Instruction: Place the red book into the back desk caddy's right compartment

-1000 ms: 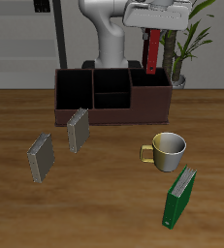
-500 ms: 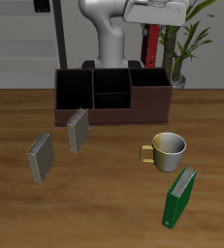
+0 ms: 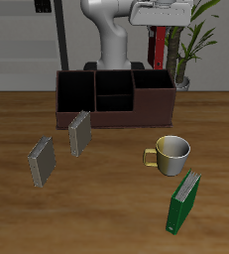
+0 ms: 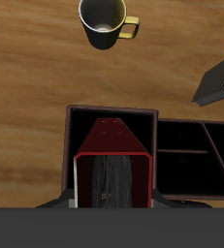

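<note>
My gripper [image 3: 162, 30] is shut on the red book [image 3: 162, 46] and holds it upright, just above the back desk caddy [image 3: 114, 117]. The book hangs over the caddy's right compartment [image 3: 154, 81], clear of its rim. In the wrist view the red book [image 4: 111, 160] points down into that open section [image 4: 112, 124], with the dark caddy wall [image 4: 69, 145] beside it. The compartment looks empty.
A yellow mug [image 3: 171, 154] stands in front of the caddy and also shows in the wrist view [image 4: 106, 19]. A green book [image 3: 182, 201] stands near the table's front edge. Two grey books [image 3: 80, 132] [image 3: 41, 161] stand in front of the caddy's other end. A plant [image 3: 190, 50] stands behind.
The gripper has risen slightly with the red book and shifted a little sideways over the caddy's right end section. Nothing else moved.
</note>
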Controlling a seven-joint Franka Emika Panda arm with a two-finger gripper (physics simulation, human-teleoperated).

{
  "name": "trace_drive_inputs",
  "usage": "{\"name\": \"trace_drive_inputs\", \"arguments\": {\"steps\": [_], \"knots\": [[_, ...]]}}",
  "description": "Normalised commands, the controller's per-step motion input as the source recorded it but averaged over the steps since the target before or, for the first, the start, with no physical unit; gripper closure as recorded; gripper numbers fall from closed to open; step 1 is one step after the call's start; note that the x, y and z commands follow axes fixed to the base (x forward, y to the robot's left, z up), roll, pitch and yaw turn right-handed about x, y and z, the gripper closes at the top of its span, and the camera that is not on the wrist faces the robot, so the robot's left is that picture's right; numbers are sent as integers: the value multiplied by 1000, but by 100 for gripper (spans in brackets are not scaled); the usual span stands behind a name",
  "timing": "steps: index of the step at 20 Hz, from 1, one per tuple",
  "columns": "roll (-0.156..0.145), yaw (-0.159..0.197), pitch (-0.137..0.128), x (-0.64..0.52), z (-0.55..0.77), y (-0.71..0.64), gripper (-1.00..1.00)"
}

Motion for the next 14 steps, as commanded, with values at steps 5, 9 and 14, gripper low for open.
{"name": "trace_drive_inputs", "arguments": {"steps": [5, 9, 14], "knots": [[32, 16, 7, 26, -46, 112, 100], [10, 1, 10, 69, -54, 32, 100], [13, -5, 17, 101, -110, 6, 100]]}}
